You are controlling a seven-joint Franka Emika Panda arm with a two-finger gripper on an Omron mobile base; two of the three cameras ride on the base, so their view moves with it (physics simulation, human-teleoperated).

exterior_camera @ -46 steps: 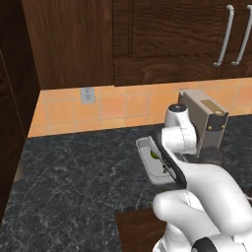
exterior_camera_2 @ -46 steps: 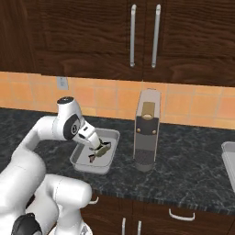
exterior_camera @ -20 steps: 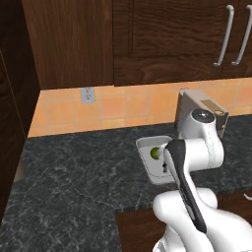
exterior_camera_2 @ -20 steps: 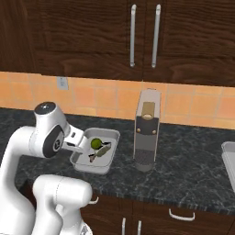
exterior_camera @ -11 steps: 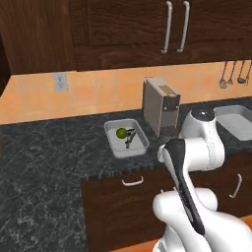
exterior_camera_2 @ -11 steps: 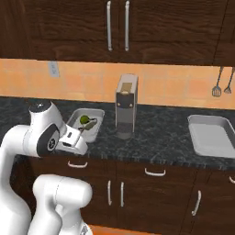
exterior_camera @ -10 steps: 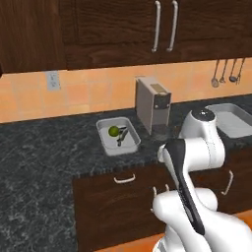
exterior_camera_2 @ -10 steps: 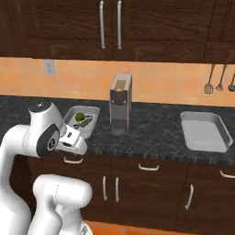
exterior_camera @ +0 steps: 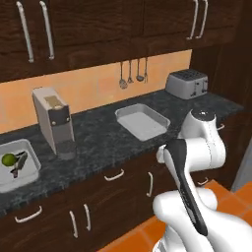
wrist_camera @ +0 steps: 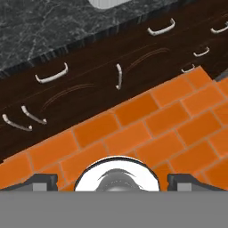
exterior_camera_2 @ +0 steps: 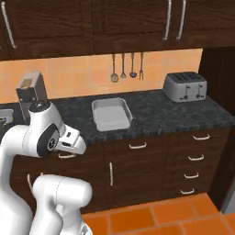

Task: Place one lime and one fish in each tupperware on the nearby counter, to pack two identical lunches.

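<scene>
My gripper point(wrist_camera: 111, 179) stands wide apart over orange floor, holding nothing. The left tupperware point(exterior_camera: 19, 172) is cut off; its fish point(exterior_camera: 18, 164) is hard to make out beside the lime point(exterior_camera: 8, 159).

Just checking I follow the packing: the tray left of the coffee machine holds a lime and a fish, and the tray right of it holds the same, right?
Not quite. In the left base view the tupperware right of the coffee machine is empty; the left tupperware does hold a lime and a fish.

The left tupperware point(exterior_camera: 19, 165) is cut by the left base view's edge, and its fish point(exterior_camera: 17, 164) is too small to make out clearly beside the lime point(exterior_camera: 8, 159). In the hand view, far ahead of the jaws, the other tupperware point(wrist_camera: 107, 3) is cropped at the top edge.
</scene>
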